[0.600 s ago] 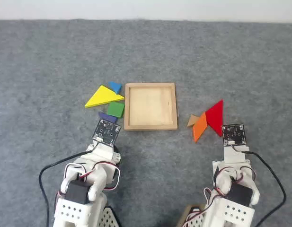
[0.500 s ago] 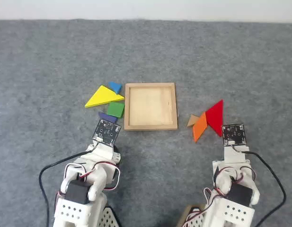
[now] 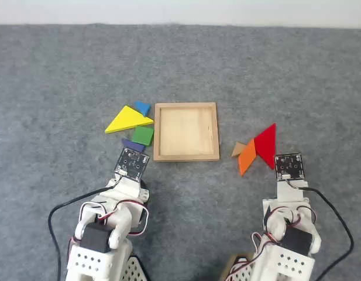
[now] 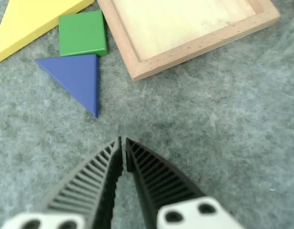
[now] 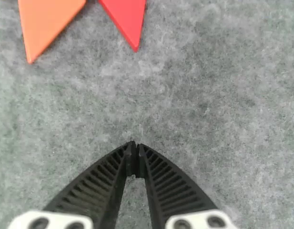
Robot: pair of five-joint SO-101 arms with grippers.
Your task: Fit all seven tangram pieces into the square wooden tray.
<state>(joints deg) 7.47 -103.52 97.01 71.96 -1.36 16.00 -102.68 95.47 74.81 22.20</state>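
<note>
The grey felt surface [image 3: 63, 76] spreads across the whole table, and the square wooden tray [image 3: 186, 157] lies flat near its middle, its inside bare wood. The left arm [image 3: 107, 228] and the right arm [image 3: 288, 228] stand at the near edge, each pointing toward the tray's side of the table. All seven pieces lie on the felt outside the tray. The yellow triangle [image 3: 127, 119], the largest, sits on the left of the tray with one tip just beside the tray's rim. The red triangle [image 3: 266, 144] lies well to the right of the tray, with the orange piece [image 3: 247, 156] alongside it on the tray's side. The dark blue triangle [image 4: 77, 76] lies just beside the green square [image 4: 83, 32], which sits between the yellow triangle and the tray's near left corner. A small blue triangle [image 3: 143, 108] rests at the yellow triangle's far edge, and a small tan triangle [image 3: 238, 149] touches the orange piece. The left gripper [image 4: 123, 141] hovers over felt near the dark blue triangle's tip, its fingers together. The right gripper [image 5: 135, 144] sits short of the red triangle, fingers pressed together.
</note>
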